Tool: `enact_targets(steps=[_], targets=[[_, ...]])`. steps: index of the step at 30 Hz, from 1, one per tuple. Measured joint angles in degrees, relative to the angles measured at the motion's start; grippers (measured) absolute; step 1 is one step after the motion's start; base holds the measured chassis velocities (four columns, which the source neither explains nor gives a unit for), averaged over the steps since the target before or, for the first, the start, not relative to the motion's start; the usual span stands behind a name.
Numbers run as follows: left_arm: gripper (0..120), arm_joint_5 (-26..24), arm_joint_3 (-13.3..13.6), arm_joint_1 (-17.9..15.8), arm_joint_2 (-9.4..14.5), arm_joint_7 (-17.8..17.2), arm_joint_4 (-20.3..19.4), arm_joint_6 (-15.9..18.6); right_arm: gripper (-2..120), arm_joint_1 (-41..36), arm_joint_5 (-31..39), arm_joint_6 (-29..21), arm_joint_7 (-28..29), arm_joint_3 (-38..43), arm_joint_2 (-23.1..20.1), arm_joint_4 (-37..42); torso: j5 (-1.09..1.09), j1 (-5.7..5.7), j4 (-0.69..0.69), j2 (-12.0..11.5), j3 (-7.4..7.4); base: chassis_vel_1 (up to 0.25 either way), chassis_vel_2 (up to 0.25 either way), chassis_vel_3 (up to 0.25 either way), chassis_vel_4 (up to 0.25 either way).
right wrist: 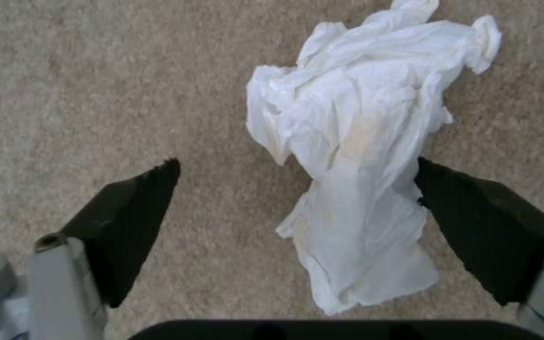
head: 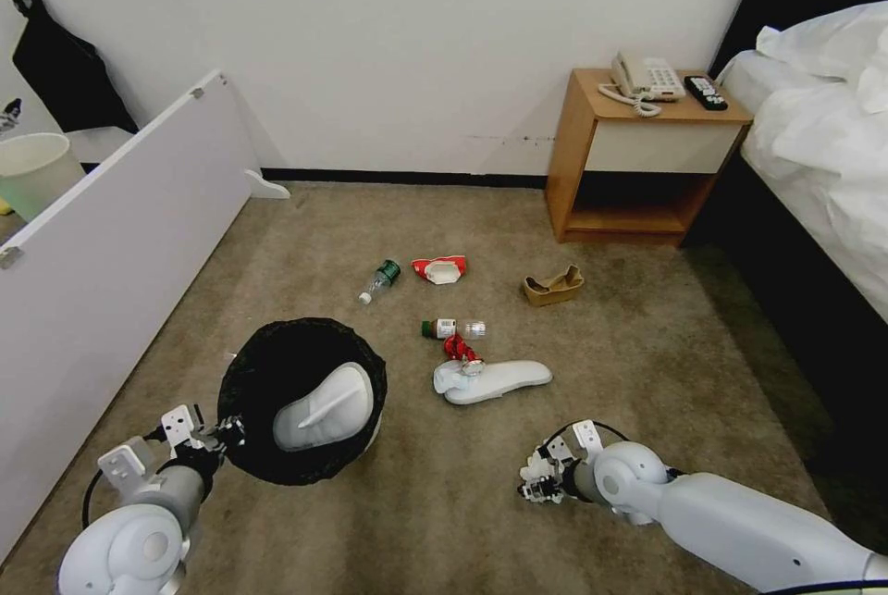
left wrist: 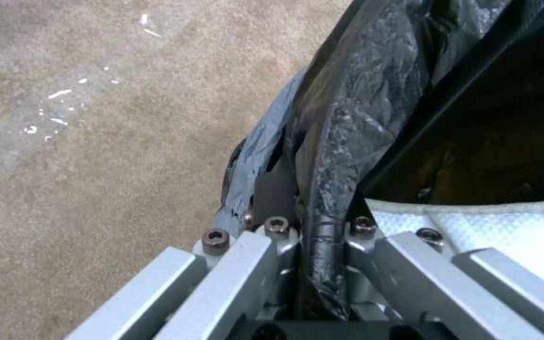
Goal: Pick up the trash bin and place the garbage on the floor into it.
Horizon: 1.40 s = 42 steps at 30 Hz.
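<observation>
The left tool (head: 231,433) is clamped on the rim of the small round white trash bin (head: 277,456) lined with crinkled black plastic, which holds one flat white slipper (head: 324,408). The right tool (right wrist: 297,208) hangs wide apart over a crumpled white tissue (right wrist: 360,156) lying between its fingers (right wrist: 127,222) on the beige-brown short-pile carpet floor (head: 462,502). Bottles, a red wrapper and another white slipper (head: 499,380) lie nearby.

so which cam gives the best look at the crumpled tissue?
Right wrist view: the crumpled tissue lies on the floor between the open right gripper's fingers. In the head view, that gripper hides it. The left wrist view has the left gripper clamped on the trash bin rim, no tissue.
</observation>
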Motion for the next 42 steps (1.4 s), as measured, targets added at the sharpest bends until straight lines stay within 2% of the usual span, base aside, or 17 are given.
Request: enact_targets(steps=[2,3,5,6,9,10,11,14,15,17,20,22,23,24,26,36,42], targets=[[2,0.07,0.12,-0.01,-0.1,0.02,0.02,0.0,85,-0.05,-0.01,0.48,0.16,0.04,0.18,-0.04,-0.03,0.0,0.0,0.0,0.0,0.0,0.0,0.0,0.0],[2,0.07,0.12,-0.01,-0.1,0.02,0.02,0.0,85,-0.05,-0.01,0.48,0.16,0.04,0.18,-0.04,-0.03,0.0,0.0,0.0,0.0,0.0,0.0,0.0,0.0],[2,0.11,0.11,0.02,-0.14,0.03,0.02,-0.02,73,-0.05,-0.01,0.79,0.16,0.06,0.4,-0.29,-0.03,0.0,0.0,0.01,-0.01,0.0,0.0,0.0,0.0],[2,0.11,0.11,0.02,-0.14,0.03,0.02,-0.02,73,-0.05,-0.01,0.79,0.16,0.06,0.4,-0.29,-0.03,0.0,0.0,0.01,-0.01,0.0,0.0,0.0,0.0],[2,0.11,0.08,0.1,-0.14,0.05,0.02,-0.02,63,-0.03,-0.01,0.94,0.14,0.12,0.48,-0.4,-0.04,0.0,0.0,0.01,-0.01,0.0,0.0,0.0,0.0],[2,0.12,0.03,0.12,-0.14,0.06,0.02,-0.04,56,-0.01,-0.02,1.06,0.14,0.18,0.51,-0.47,-0.04,0.0,0.0,0.01,-0.01,0.0,0.0,0.0,0.0],[2,0.12,0.03,0.12,-0.14,0.06,0.02,-0.04,56,-0.01,-0.02,1.06,0.14,0.18,0.51,-0.47,-0.04,0.0,0.0,0.01,-0.01,0.0,0.0,0.0,0.0],[2,0.19,0.05,0.12,-0.25,0.1,0.03,-0.08,41,0.02,-0.08,1.28,0.11,0.28,0.75,-0.91,-0.04,0.0,0.0,0.02,-0.01,0.0,0.0,0.0,0.0],[2,0.19,0.05,0.12,-0.25,0.1,0.03,-0.08,41,0.02,-0.08,1.28,0.11,0.28,0.75,-0.91,-0.04,0.0,0.0,0.02,-0.01,0.0,0.0,0.0,0.0],[2,0.22,0.09,0.11,-0.29,0.11,0.05,-0.1,29,0.1,-0.14,1.35,0.0,0.36,0.96,-1.35,-0.04,0.0,0.0,0.01,-0.01,0.0,0.0,0.0,0.0],[2,0.23,0.09,0.1,-0.29,0.12,0.08,-0.11,25,0.14,-0.16,1.39,-0.04,0.4,1.01,-1.48,-0.04,0.0,0.0,0.01,-0.01,0.0,0.0,0.0,0.0],[2,0.28,0.1,0.08,-0.27,0.23,0.31,-0.13,11,0.17,-0.22,1.52,-0.19,0.43,1.03,-1.65,-0.05,0.0,0.0,0.02,-0.01,0.0,0.0,0.0,0.0],[2,0.28,0.1,0.08,-0.27,0.23,0.31,-0.13,11,0.17,-0.22,1.52,-0.19,0.43,1.03,-1.65,-0.05,0.0,0.0,0.02,-0.01,0.0,0.0,0.0,0.0],[2,0.31,0.13,0.05,-0.26,0.25,0.39,-0.14,4,0.17,-0.22,1.57,-0.21,0.45,0.94,-1.62,-0.04,0.0,0.0,0.02,-0.01,0.0,0.0,0.0,0.0],[2,0.32,0.25,-0.02,-0.26,0.26,0.45,-0.16,0,0.17,-0.18,1.6,-0.22,0.48,0.73,-1.41,-0.04,0.0,0.0,0.02,-0.01,0.0,0.0,0.0,0.0],[2,0.54,0.91,-0.37,-0.02,0.27,0.81,-0.16,0,0.05,0.44,1.85,0.13,1.86,-1.53,1.2,-0.04,0.0,0.0,0.02,-0.01,0.0,0.0,0.0,0.0],[2,0.59,1.81,-0.43,0.53,0.28,1.04,-0.12,0,-1.09,1.28,2.31,1.28,5.39,-5.81,7.36,-0.04,0.0,0.0,0.02,-0.01,0.0,0.0,0.0,0.0]])
